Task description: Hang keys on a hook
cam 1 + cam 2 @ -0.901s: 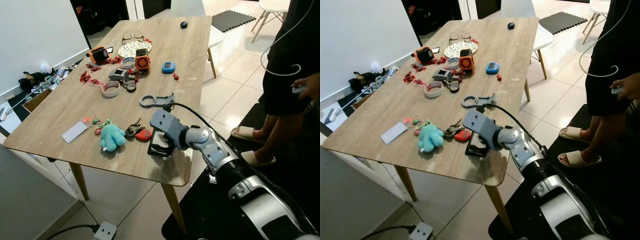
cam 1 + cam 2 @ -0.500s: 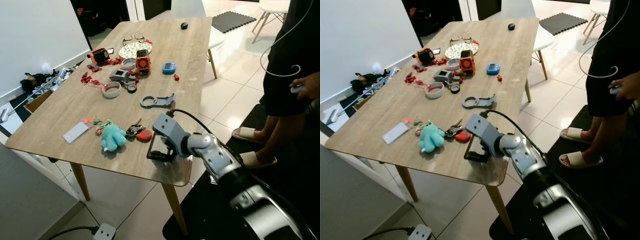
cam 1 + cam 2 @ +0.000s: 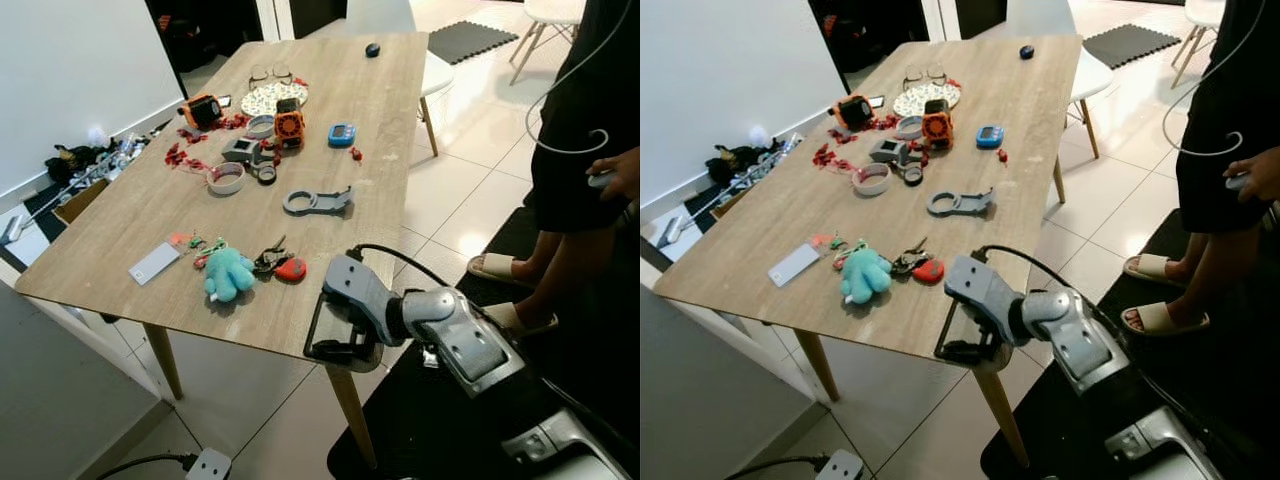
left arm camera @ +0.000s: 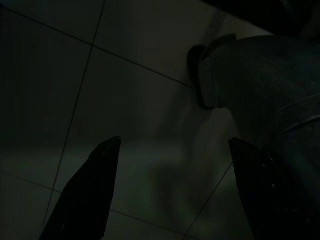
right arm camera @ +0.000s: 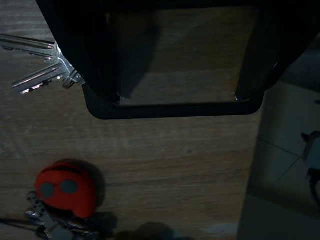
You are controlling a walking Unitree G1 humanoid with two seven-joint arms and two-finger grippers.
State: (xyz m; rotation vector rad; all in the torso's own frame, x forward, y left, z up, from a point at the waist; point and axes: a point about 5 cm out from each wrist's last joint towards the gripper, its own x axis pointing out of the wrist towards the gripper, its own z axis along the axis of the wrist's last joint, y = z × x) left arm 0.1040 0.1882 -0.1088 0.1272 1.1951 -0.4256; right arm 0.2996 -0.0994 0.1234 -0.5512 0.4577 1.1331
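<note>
Two black fingers of the right end effector (image 3: 335, 335) stand apart, holding a black rectangular frame, at the worktop (image 3: 150, 215) edge; keys (image 3: 272, 261) lie toward its ten o'clock.

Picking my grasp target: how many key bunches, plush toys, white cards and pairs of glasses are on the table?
Key bunch: 1
Plush toy: 1
White card: 1
Pair of glasses: 1
Total: 4
</note>
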